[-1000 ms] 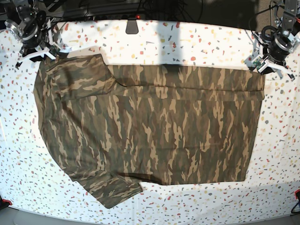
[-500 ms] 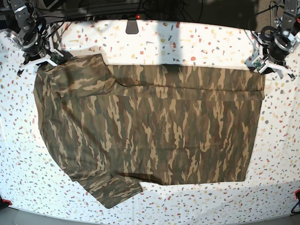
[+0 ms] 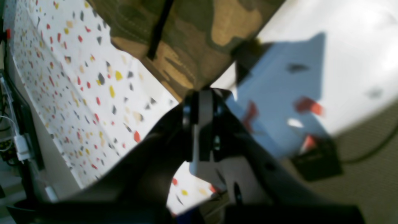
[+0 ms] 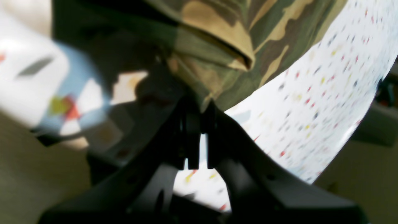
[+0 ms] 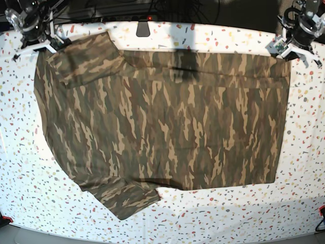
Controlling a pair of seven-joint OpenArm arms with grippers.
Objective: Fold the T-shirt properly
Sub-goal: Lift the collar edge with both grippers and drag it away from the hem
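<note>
The camouflage T-shirt (image 5: 162, 122) lies spread across the speckled table (image 5: 213, 223), with one sleeve at the front left (image 5: 124, 198). On the right of the base view, my left gripper (image 5: 285, 52) is shut on the shirt's far right corner. The left wrist view shows its jaws pinched on the cloth's (image 3: 186, 40) tip, the left gripper (image 3: 202, 95) well above the tabletop. On the left of the base view, my right gripper (image 5: 50, 47) is shut on the far left corner. The right wrist view shows the right gripper (image 4: 199, 107) clamping folded cloth (image 4: 248, 40).
A dark mount (image 5: 143, 28) sits at the table's far edge in the middle, with cables behind it. Small red items sit at the front corners (image 5: 6, 219) (image 5: 321, 210). White speckled tabletop rings the shirt on all sides.
My right gripper has shut on the shirt's far left corner. Both grippers have moved toward the table's far edge, drawing the shirt's far edge back and stretching the cloth flatter.
</note>
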